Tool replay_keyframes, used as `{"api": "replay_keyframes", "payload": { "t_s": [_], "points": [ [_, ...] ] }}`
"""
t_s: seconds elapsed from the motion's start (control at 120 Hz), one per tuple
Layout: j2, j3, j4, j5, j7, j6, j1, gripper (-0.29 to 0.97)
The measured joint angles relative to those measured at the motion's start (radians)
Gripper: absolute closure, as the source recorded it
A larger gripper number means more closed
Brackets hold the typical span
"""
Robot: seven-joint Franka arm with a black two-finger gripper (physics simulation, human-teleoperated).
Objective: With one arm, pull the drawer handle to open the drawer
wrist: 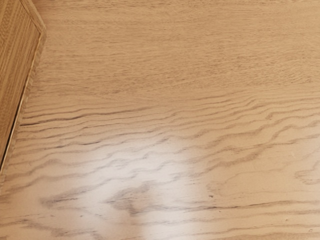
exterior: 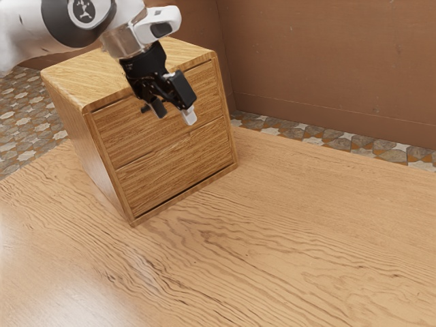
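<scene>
A light wooden cabinet [exterior: 82, 78] with two drawers stands on the table at the exterior view's left. The upper drawer front [exterior: 129, 133] sits flush with the frame, and so does the lower drawer front [exterior: 177, 170]. My black gripper [exterior: 174, 112] hangs in front of the upper drawer's face, near its top edge. Its two fingers stand apart, one with a white tip [exterior: 189, 116]. A small dark piece of the handle [exterior: 145, 107] peeks out beside the hand; the rest is hidden behind it. In the wrist view the cabinet's front corner [wrist: 15, 75] lies beside bare tabletop.
The wooden table [exterior: 286, 231] stretches wide in front of the cabinet and to the exterior view's right. A brown wall [exterior: 327, 54] and a patterned tile floor [exterior: 340, 139] lie behind it.
</scene>
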Motion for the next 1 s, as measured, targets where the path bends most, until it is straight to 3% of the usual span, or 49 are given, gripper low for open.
{"api": "replay_keyframes", "payload": {
  "t_s": [0.217,0.633,1.0],
  "points": [
    [0.098,-0.015,0.066,-0.004,0.034,0.091,0.007,0.00],
    [0.106,-0.008,0.101,0.059,0.127,0.169,0.056,0.00],
    [0.109,-0.028,0.102,0.218,0.200,0.149,0.014,0.00]
  ]
}}
